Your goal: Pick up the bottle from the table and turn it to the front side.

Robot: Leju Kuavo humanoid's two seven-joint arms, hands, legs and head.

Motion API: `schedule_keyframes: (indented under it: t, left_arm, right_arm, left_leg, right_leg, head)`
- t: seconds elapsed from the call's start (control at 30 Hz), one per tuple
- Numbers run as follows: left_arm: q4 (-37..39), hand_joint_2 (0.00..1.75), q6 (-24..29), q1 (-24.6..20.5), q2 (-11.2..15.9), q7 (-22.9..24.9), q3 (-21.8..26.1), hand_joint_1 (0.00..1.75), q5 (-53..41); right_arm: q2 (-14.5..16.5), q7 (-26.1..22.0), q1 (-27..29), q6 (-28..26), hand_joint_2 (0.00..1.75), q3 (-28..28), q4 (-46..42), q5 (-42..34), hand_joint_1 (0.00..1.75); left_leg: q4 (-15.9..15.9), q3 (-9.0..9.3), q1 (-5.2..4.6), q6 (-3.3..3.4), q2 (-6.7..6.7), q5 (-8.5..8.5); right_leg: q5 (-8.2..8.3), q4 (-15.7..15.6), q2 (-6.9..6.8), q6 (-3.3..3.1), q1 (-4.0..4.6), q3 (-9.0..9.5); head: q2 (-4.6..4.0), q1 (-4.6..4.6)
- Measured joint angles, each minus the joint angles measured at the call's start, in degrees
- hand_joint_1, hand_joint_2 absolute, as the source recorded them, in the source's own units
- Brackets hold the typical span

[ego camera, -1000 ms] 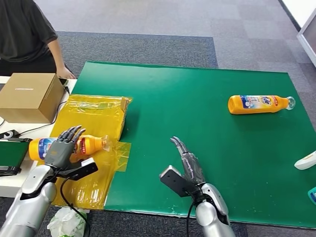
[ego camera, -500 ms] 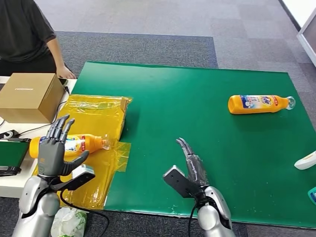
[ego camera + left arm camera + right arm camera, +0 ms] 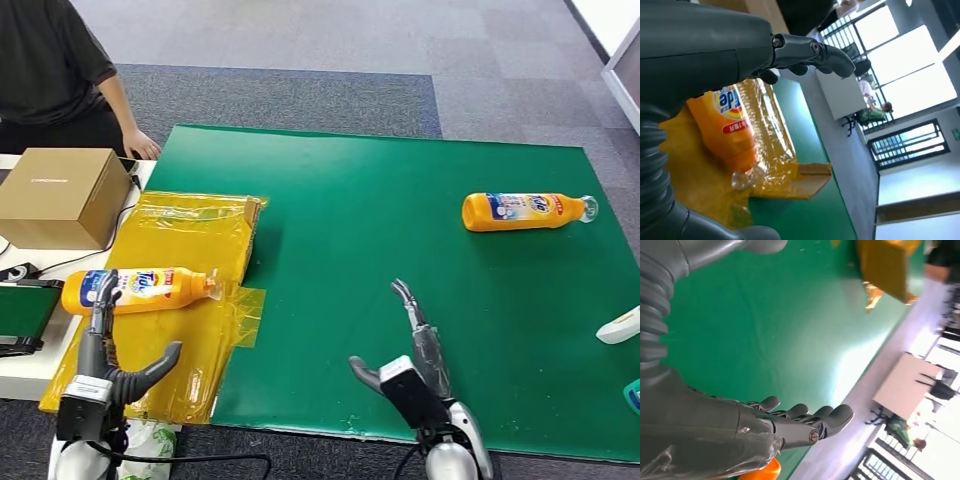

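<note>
An orange bottle [image 3: 140, 289] lies on its side on the yellow plastic sheet [image 3: 189, 240] at the table's left, label up, clear cap toward the green mat. My left hand [image 3: 106, 350] hovers just in front of it, empty, with fingers spread; the left wrist view has the bottle [image 3: 728, 125] beyond the fingers [image 3: 810, 50]. A second orange bottle [image 3: 524, 210] lies on its side at the far right of the green mat [image 3: 362, 220]. My right hand [image 3: 411, 355] is open over the mat's near edge, fingers [image 3: 806, 415] spread and empty.
A cardboard box [image 3: 60, 195] stands at the left beside the yellow sheet. A person in a dark shirt [image 3: 53, 70] sits behind it, one hand [image 3: 140, 145] by the mat's corner. A white object [image 3: 619, 325] lies at the right edge.
My left hand has pulled back off the bottle toward me, leaving the bottle on the yellow sheet. My right hand has shifted right and nearer. The person's hand moved slightly.
</note>
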Motion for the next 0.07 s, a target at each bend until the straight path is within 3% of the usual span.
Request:
schedule_keyframes:
  t: [0.07]
  left_arm:
    - [0.9,1.75,-2.5,0.1,-0.7,0.1,1.1,0.00,2.1]
  right_arm:
    - [0.0,-1.3,0.9,0.5,1.75,-0.3,-1.4,-2.0,0.00]
  left_leg:
    - [0.0,0.00,0.00,0.00,0.00,0.00]
  right_leg:
    - [0.00,0.0,0.00,0.00,0.00,0.00]
  head:
    - [0.00,0.00]
